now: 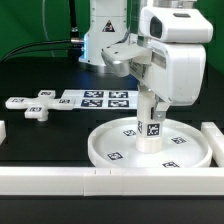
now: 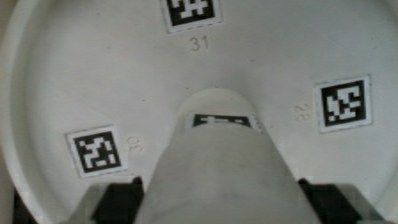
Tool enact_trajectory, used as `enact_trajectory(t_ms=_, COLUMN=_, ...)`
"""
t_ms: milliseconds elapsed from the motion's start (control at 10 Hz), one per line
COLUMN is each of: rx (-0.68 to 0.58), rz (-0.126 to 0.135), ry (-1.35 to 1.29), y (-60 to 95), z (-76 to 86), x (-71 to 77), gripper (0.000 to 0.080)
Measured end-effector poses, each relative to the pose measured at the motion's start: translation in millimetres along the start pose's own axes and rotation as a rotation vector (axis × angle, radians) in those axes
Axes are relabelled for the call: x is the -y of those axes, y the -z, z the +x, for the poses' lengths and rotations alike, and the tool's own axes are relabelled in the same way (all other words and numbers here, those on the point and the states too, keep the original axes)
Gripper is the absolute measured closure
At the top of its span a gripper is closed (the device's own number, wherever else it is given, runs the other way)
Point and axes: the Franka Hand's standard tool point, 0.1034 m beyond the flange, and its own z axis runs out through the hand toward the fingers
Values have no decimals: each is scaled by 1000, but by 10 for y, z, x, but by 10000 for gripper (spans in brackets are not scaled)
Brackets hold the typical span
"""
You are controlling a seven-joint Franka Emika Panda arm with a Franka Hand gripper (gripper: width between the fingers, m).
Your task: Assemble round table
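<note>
On the disc (image 1: 104, 150), marked 31, the end effector (image 1: 150, 102) grips the upright leg (image 1: 150, 130).

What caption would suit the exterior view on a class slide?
Fingers grip the leg upright at the round disc's centre; the cross-shaped foot lies beside the marker board.

In the exterior view the arm (image 1: 178, 45) is cut off by the frame's upper edge, the upper part of the leg (image 1: 149, 130) is covered by the gripper (image 1: 150, 110) closed around it, and the hub of the disc (image 1: 108, 150) is hidden behind the leg at lower centre. The tag patterns there are rendered too small to be read. In the wrist view the leg is blurred near the lens, and the fingers (image 2: 118, 200) and disc are cut off by the frame edges.
</note>
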Motion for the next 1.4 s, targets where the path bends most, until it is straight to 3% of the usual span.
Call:
enact_trajectory(t_ms=400, rx=0, rz=2, ry=-35, y=-1, z=-2, x=4, gripper=387)
enact_trajectory(t_ms=500, rx=-4, rz=8, ry=-232, y=3, z=31, x=6, gripper=387)
enact_trajectory(t_ms=700, rx=10, rz=59, ry=-469, y=3, z=39, x=25, gripper=387)
enact_trajectory(t_ms=900, rx=6, rz=41, ry=-527, y=-4, z=12, x=-4, gripper=387)
enact_trajectory(t_ms=1400, rx=-5, rz=51, ry=-998, y=-3, z=22, x=7, gripper=387)
